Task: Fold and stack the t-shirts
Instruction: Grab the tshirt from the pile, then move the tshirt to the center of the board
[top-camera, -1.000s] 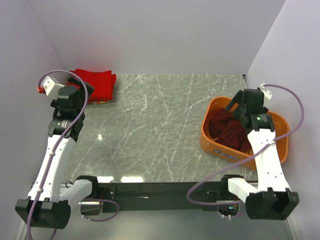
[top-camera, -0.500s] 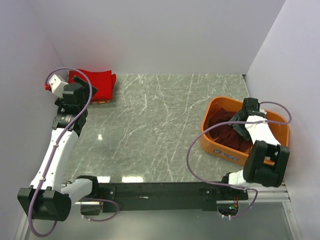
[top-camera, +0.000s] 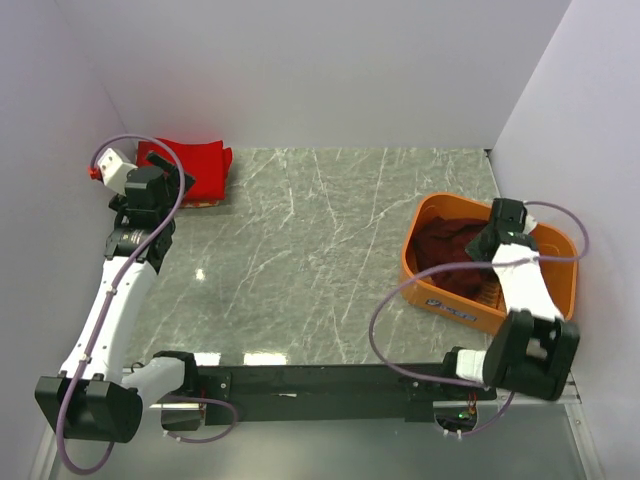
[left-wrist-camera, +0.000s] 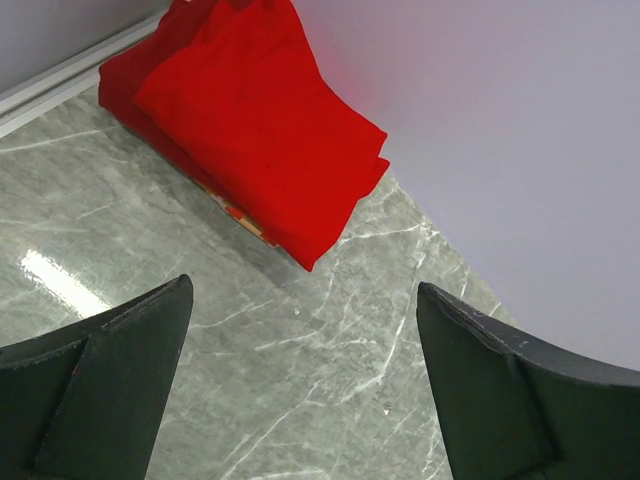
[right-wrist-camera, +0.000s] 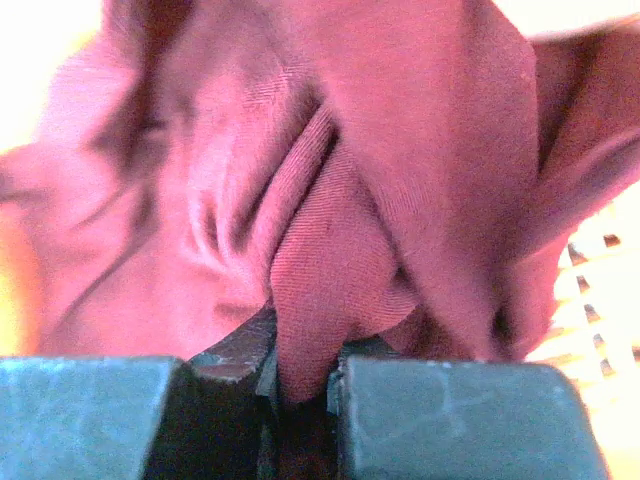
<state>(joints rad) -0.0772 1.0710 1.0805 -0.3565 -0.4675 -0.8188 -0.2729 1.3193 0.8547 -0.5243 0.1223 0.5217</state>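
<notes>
Step in hand: fetching the maroon tee (right-wrist-camera: 330, 200) from the basket (top-camera: 432, 301). The right gripper (right-wrist-camera: 300, 385) is pinched tight on a fold of it, and the tee lies bunched inside the basket. The left gripper (left-wrist-camera: 305, 350) hangs wide and empty near the folded red tees (left-wrist-camera: 250, 120) in the far-left corner. Next move, I'd judge: lift clear of the basket wall, then carry to the table (top-camera: 320, 260) for spreading.

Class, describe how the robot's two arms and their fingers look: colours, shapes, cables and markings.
The left arm and right arm have white links with black joints and bases. A lilac cable loops along each. The left wrist carries a white block, red-tipped. The fingers are dark, broad wedges.
</notes>
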